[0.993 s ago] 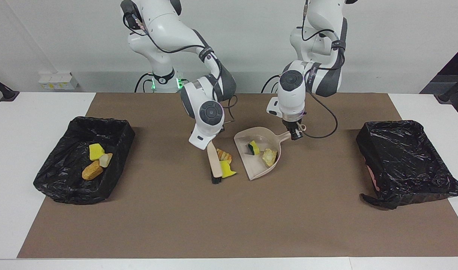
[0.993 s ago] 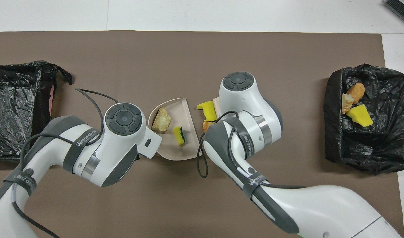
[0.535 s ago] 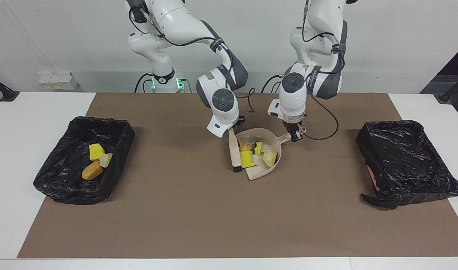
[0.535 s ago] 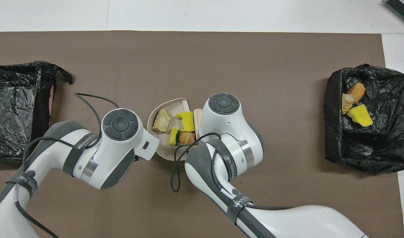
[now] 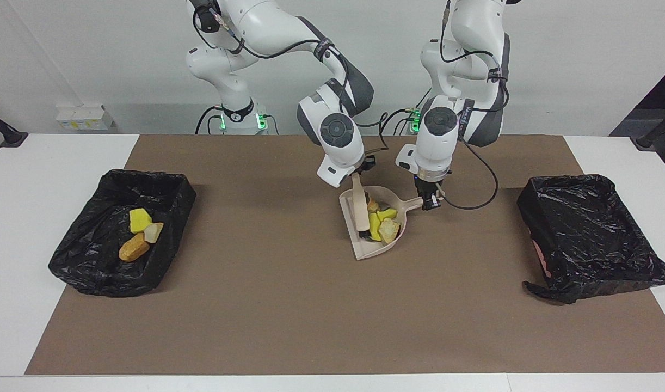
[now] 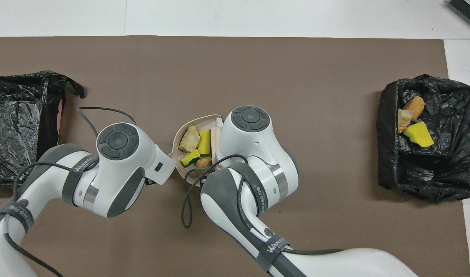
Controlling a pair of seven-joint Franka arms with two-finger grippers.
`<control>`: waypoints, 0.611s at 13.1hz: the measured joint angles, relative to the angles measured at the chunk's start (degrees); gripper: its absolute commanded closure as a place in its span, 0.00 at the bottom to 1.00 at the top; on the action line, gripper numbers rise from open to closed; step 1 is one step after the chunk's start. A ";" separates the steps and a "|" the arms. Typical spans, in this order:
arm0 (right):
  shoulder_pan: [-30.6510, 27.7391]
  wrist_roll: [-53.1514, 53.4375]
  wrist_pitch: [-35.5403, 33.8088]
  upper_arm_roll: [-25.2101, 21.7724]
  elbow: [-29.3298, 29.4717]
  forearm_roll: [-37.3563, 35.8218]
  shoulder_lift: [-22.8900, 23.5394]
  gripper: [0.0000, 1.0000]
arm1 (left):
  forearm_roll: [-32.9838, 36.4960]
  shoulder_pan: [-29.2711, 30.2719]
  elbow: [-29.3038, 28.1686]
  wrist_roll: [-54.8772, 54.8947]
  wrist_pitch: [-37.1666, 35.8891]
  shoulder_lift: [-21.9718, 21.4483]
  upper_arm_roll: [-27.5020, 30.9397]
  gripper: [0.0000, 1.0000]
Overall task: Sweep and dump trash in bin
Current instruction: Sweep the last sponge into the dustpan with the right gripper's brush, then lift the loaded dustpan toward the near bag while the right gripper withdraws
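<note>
A white wall socket box [image 5: 80,117] is seen beside the table's brown rectangular paper mat [image 5: 289,305], toward the right arm's end.

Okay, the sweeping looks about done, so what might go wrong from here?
The dustpan holds four trash chunks crowded toward its handle side; tilting it mouth-down while lifting would likely spill them onto the brown mat. The brush, gripped by the right tool, lies inside the pan, so raising the pan with the left tool first could jam them together.

White wall [image 5: 583,54], white table [image 5: 38,179], brown mat [image 5: 289,316]
</note>
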 measured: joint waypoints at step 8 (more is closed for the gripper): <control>-5.17 0.70 -6.60 -3.65 1.65 -5.14 -6.63 1.00 | -8.19 4.93 0.98 5.52 0.91 -1.21 0.20 1.00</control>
